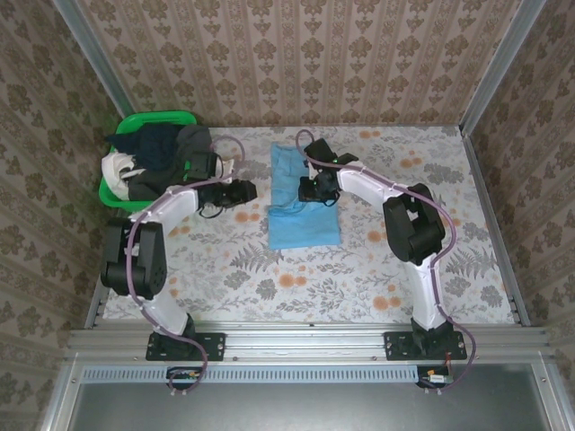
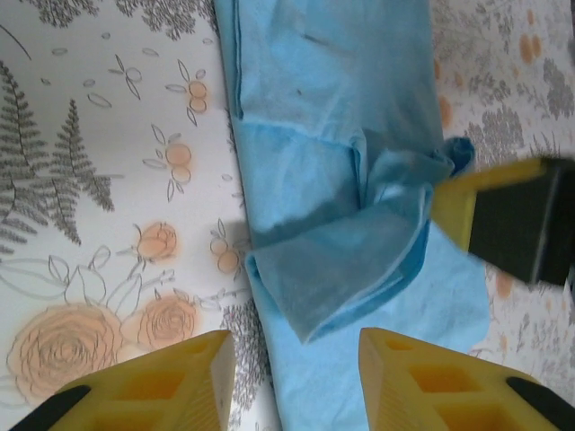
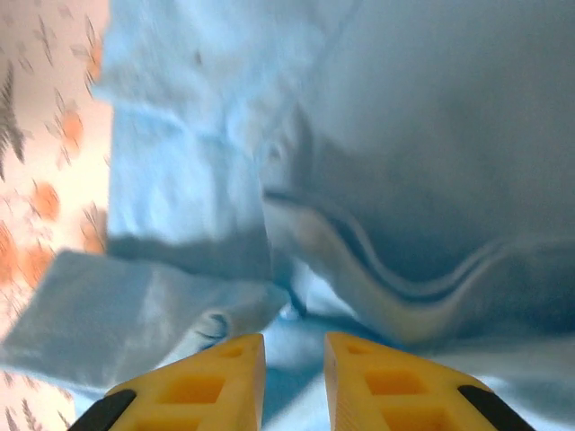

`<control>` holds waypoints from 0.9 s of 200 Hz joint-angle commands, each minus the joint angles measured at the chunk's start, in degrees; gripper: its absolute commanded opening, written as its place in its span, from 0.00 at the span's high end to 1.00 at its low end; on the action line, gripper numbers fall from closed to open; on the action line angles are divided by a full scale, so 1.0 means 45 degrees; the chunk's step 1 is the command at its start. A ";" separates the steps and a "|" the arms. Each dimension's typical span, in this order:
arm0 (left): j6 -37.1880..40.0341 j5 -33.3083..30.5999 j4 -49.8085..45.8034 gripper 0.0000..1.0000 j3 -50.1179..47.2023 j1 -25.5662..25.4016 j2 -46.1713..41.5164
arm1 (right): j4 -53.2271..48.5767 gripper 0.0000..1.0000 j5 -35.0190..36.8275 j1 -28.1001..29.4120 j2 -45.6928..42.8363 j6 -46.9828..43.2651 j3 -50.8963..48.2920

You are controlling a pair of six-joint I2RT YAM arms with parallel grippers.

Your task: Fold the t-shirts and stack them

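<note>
Surface: floral tablecloth [image 1: 269, 278] over the table, patterned wallpaper on three sides.
Left claw [image 2: 292, 346]: jaws apart with nothing between them, hanging over the near-left edge of the light blue t-shirt [image 2: 323, 117].
Right claw [image 3: 294, 339]: jaws nearly together, with blue cloth bunched just ahead of the tips; whether they pinch it, I cannot tell.
Left wrist view adds: the right claw's yellow finger [image 2: 454, 211] touching the shirt's right edge, where a crumpled fold is drawn toward it, and a loose flap doubled over the middle.
Right wrist view adds: a curved seam ridge and soft wrinkles close up, blurred.
Top view adds: both claws flank the shirt mid-table, the left just beside its left edge, the right over its upper half.
Shirt axis: long side runs from the far wall toward the arm bases, narrower at the far end.
Shirt look: plain light blue, folded lengthwise, rumpled.
Beyond: green basket [image 1: 157, 118] at far left holds a heap of dark and white t-shirts [image 1: 162, 157].
</note>
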 commanded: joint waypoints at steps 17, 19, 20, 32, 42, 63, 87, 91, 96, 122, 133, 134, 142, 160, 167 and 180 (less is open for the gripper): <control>0.1204 -0.0382 0.0337 0.53 -0.1152 -0.0428 -0.0981 | -0.1289 0.74 0.0427 -0.0540 0.1132 -0.0519 0.2085; 0.1269 -0.0417 0.0325 0.52 -0.1175 -0.0462 -0.0974 | -0.1354 0.74 0.0456 -0.0539 0.1159 -0.0542 0.2198; 0.1296 -0.0432 0.0316 0.52 -0.1172 -0.0496 -0.0967 | -0.1424 0.74 0.0470 -0.0546 0.1164 -0.0545 0.2253; 0.1775 -0.0389 0.0188 0.52 -0.1160 -0.0897 -0.0725 | -0.1840 0.74 0.0668 -0.0591 0.1141 -0.0663 0.2862; 0.2182 -0.0251 0.0044 0.54 -0.1002 -0.1275 -0.0378 | -0.2032 0.74 0.0795 -0.0590 0.0788 -0.0758 0.2933; 0.2762 0.0299 0.0010 0.63 -0.0517 -0.1701 0.0539 | -0.1685 0.73 0.0913 -0.0580 -0.0650 -0.0803 0.1748; 0.2658 0.1338 0.0020 0.63 0.0667 -0.1688 0.2062 | -0.0413 0.72 0.0808 -0.0518 -0.2747 -0.0533 -0.1282; 0.2675 0.1350 -0.0031 0.63 0.0943 -0.1702 0.2286 | -0.0139 0.72 0.0710 -0.0501 -0.3034 -0.0480 -0.1804; 0.2706 0.1272 -0.0166 0.63 0.1269 -0.1720 0.2572 | 0.0163 0.72 0.0587 -0.0477 -0.3343 -0.0393 -0.2445; 0.2876 0.1150 -0.0830 0.66 0.2951 -0.1719 0.3733 | 0.1407 0.72 -0.0039 -0.0200 -0.3982 0.0073 -0.4716; 0.2904 0.1044 -0.1091 0.68 0.3530 -0.1675 0.4068 | 0.1695 0.72 -0.0289 -0.0003 -0.3842 0.0083 -0.5068; 0.2905 0.1040 -0.1105 0.69 0.3573 -0.1679 0.4113 | 0.1693 0.72 -0.0293 0.0006 -0.3817 0.0089 -0.5082; 0.2827 0.1037 -0.1132 0.69 0.3909 -0.1645 0.4349 | 0.1758 0.73 -0.0302 0.0118 -0.3585 0.0162 -0.5062; 0.2687 0.1037 -0.1212 0.69 0.4669 -0.1579 0.4858 | 0.1723 0.73 -0.0433 0.0229 -0.2858 0.0211 -0.4593; 0.2571 0.1047 -0.1269 0.69 0.4939 -0.1566 0.5027 | 0.1634 0.73 -0.0398 0.0248 -0.2579 0.0192 -0.4285; 0.2388 0.1037 -0.1192 0.69 0.5311 -0.1475 0.5235 | 0.1482 0.73 -0.0190 0.0226 -0.2067 0.0116 -0.3687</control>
